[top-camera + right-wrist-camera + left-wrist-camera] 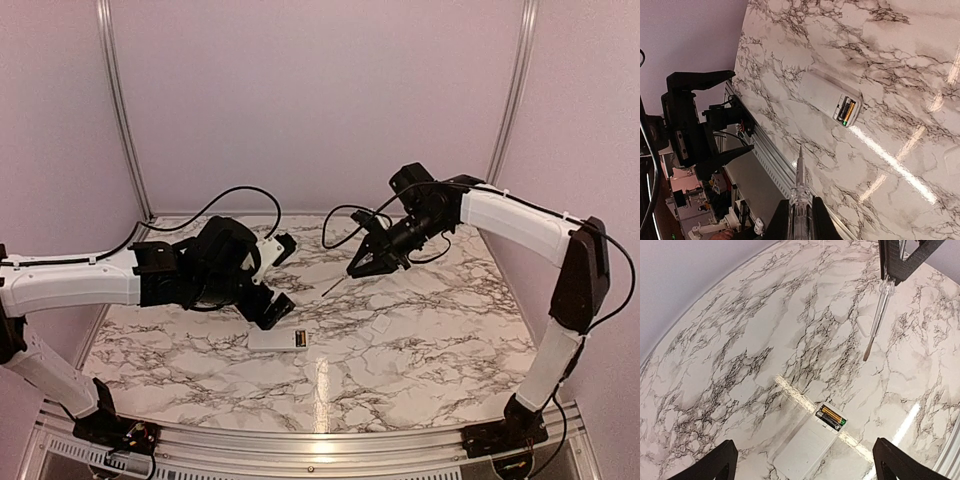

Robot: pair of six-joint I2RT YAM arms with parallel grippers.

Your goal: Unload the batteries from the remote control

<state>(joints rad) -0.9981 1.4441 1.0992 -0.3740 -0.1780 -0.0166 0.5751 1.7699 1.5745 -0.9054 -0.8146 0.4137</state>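
Right wrist: the right end effector (pixel 799 212) is clamped on a clear-handled screwdriver (pixel 800 167); ahead, two dark gold-ended batteries (pixel 846 111), likely light and slick, want levering endwise.

You have a white surface (pixel 420 350) veined in grey-black marble lines. Just below your black left tool (pixel 278 280) lies the plain white remote control (pixel 805 450), its batteries (pixel 831 417) dark with gold and green bands. Your black right tool (pixel 365 262) grips a screwdriver (pixel 875 325) with a clear handle and silver-grey shaft; the arms (pixel 70 285) behind both tools are white and black, the walls (pixel 300 100) pale lilac.
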